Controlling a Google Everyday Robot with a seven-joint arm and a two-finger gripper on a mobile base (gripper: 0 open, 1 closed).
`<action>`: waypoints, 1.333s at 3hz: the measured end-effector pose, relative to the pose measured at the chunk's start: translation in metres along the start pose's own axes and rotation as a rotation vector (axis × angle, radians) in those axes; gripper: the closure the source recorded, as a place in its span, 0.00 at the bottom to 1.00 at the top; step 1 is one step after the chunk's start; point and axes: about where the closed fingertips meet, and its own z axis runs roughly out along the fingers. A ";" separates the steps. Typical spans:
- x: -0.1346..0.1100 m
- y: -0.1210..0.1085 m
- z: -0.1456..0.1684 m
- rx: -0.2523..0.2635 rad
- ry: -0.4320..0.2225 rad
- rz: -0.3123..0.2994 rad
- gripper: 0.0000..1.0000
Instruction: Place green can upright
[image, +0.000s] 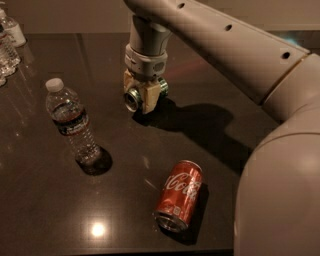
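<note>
1. Jaws closed round the green can (133, 100), pale fingers (151, 94) pressing its sides. Gripper (145, 97) points straight down over the table's far-centre, arm (225, 45) coming in from upper right.
2. Green can lies on its side in that grip, silver end facing front-left, body mostly hidden by the fingers. Can't tell if it touches the table (45, 200) or sits just above it.
3. Dark shadow (200, 122) of gripper + arm falls on the table to the right of the green can.
4. Water bottle (70, 122) stands upright w/ white cap, front-left of the gripper, near but apart.
5. Red Coca-Cola can (179, 201) lies on its side at the front, well apart from the gripper, one silver end toward the front edge.
6. More clear bottles (9, 37) at the far-left corner, well away.
7. Pale lower arm link (285, 190) fills the right side and blocks the view of the table there.
8. Light glint (98, 229) on the tabletop near the front, left of the red Coca-Cola can.
</note>
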 end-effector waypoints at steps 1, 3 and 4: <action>-0.007 -0.004 -0.040 0.126 -0.095 0.147 1.00; -0.024 0.018 -0.112 0.357 -0.380 0.421 1.00; -0.023 0.028 -0.126 0.432 -0.549 0.537 1.00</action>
